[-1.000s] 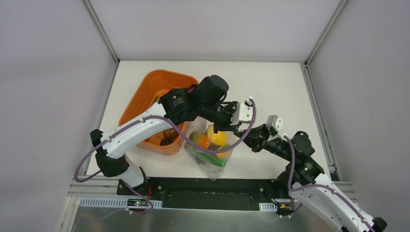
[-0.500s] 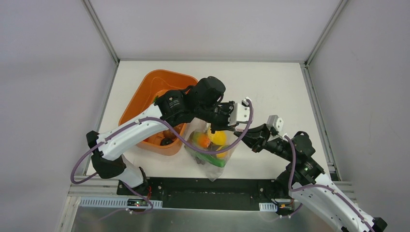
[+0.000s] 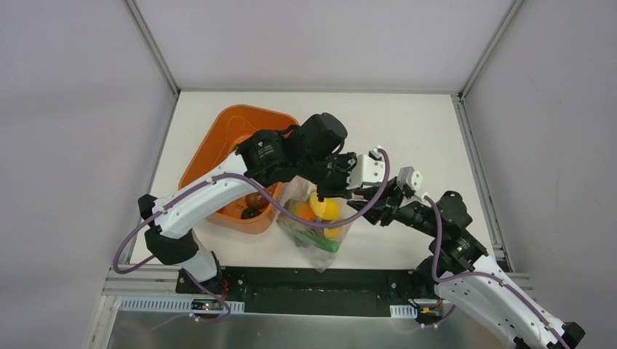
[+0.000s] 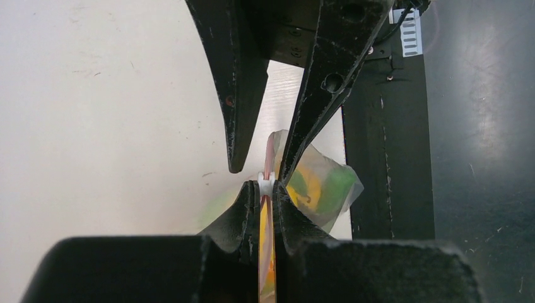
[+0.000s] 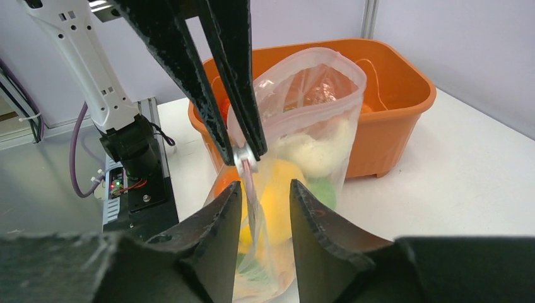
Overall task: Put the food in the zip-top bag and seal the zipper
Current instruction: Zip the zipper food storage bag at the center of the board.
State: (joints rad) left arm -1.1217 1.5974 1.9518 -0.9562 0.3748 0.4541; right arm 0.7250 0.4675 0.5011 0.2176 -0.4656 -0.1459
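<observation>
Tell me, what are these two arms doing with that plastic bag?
They are sealing a zip-top bag holding toy food. The left gripper is shut on the pink zipper along the bag's top, holding it upright beside the orange basket. The right gripper is open, its fingers either side of that same edge, not pinching it. A few fruits sit in the basket.

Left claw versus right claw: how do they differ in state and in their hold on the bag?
The left claw is shut, while the right claw stands open. The left claw pinches the pink zipper; the right claw only straddles that strip and clamps nothing. Both meet tip to tip at the same top edge of the zip-top bag.
</observation>
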